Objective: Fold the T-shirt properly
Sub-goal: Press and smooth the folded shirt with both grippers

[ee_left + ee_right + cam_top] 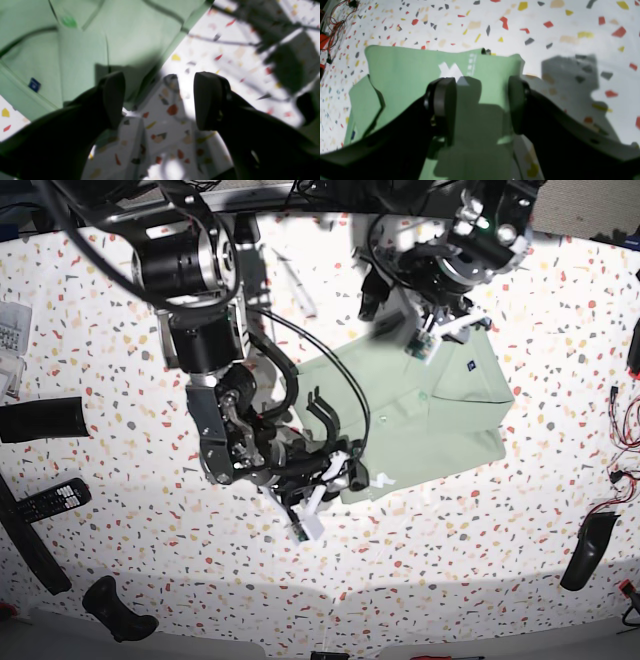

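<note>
Right wrist: T-shirt [407, 72], white logo [451, 70] unreadable, both hands agape, empty.

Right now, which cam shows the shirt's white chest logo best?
Right wrist: the white logo lies in plain sight on the T-shirt, just beyond the open fingers. Left wrist shows only button and dark label; base shows no readable logo.

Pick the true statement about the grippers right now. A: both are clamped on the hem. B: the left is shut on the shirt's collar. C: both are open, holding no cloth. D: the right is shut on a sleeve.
C: the left gripper and the right gripper each show a wide gap between their fingers, nothing pinched, above the T-shirt.
</note>
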